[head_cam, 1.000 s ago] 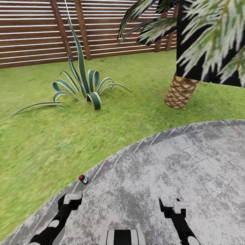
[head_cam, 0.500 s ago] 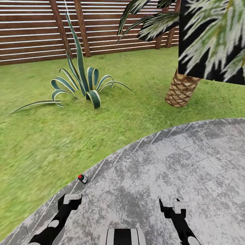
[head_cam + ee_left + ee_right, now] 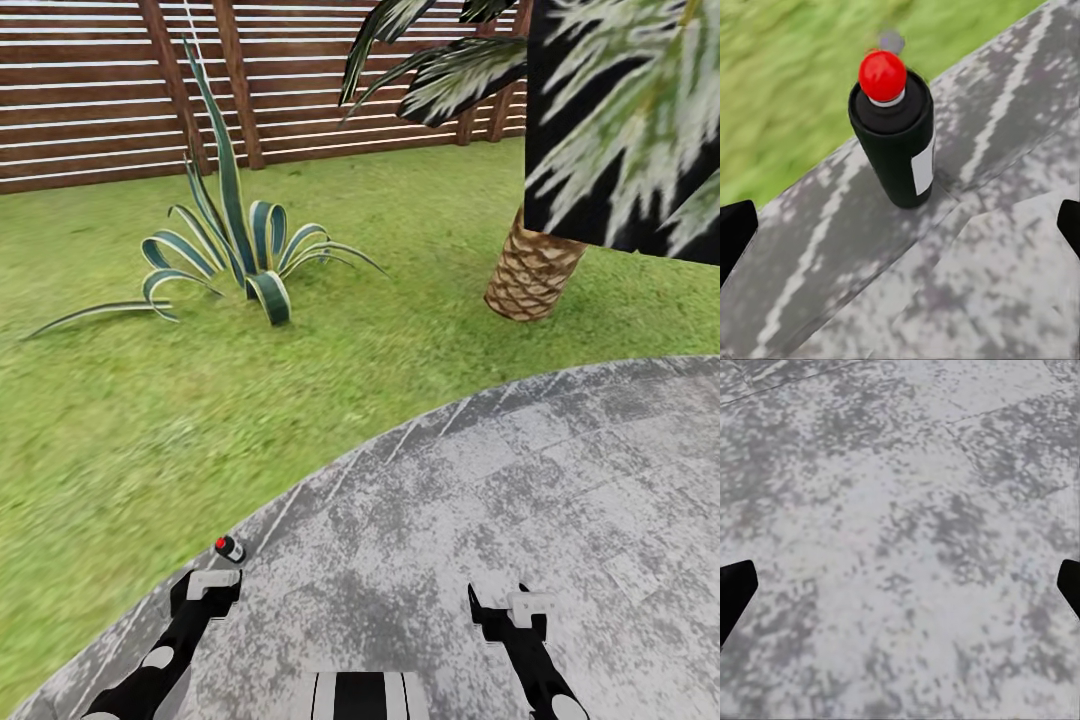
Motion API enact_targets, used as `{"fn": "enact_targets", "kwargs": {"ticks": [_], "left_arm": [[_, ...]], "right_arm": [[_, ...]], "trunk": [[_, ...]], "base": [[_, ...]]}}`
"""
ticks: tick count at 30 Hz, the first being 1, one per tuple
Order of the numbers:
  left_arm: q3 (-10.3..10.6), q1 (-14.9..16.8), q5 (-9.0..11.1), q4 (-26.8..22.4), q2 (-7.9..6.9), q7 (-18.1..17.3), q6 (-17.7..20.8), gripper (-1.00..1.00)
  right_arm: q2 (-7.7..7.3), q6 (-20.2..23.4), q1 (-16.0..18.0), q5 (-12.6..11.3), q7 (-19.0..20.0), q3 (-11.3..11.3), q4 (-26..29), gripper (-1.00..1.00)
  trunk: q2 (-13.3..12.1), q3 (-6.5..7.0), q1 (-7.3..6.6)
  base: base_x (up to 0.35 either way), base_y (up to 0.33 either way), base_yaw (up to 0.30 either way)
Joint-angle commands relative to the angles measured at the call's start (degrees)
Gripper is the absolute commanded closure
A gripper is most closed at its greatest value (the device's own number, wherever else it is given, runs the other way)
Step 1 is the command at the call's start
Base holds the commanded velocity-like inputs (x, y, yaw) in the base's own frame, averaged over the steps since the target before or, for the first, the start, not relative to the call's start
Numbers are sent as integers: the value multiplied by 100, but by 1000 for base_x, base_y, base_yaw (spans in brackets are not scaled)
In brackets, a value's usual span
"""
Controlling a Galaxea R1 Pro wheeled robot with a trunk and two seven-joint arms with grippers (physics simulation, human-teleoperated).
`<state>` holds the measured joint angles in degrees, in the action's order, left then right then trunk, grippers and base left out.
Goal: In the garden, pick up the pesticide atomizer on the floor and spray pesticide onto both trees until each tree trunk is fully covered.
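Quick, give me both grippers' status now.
Left gripper: open, empty; fingers spread wide, pesticide atomizer standing on the paving ahead of it.
Right gripper: open, empty, over bare paving.

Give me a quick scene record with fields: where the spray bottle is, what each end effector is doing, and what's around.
pesticide atomizer: upright on the grey paving, near its edge with the lawn
left end effector: open, empty, just short of the atomizer
right end effector: open, empty, over bare paving
paving: grey mottled stone, curved edge
lawn: green grass
striped-leaf plant: on the lawn
palm trunk: scaly, brown
fence: brown slats, behind
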<state>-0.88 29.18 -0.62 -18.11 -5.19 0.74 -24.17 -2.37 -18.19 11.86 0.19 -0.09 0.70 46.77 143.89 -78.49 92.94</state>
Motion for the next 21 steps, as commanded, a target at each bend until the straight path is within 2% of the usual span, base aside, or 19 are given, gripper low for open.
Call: {"fn": "enact_targets", "kwargs": {"ticks": [1,7,17,21], "left_arm": [[0,0,0,-2,0,1,0,-100],[0,0,0,-4,0,3,0,-100],[0,0,0,-6,0,-3,0,-100],[0,0,0,-8,1,-11,-3,-100]], "right_arm": [[0,0,0,0,0,0,0,-100],[0,0,0,1,0,0,2,-100],[0,-6,0,2,0,0,15,-100],[0,-8,0,-1,0,0,16,-100]], "trunk": [[0,0,0],[0,0,0],[0,0,0],[5,-89,10]], "base": [[248,-1,0],[246,0,0],[16,0,0],[0,0,0]]}}
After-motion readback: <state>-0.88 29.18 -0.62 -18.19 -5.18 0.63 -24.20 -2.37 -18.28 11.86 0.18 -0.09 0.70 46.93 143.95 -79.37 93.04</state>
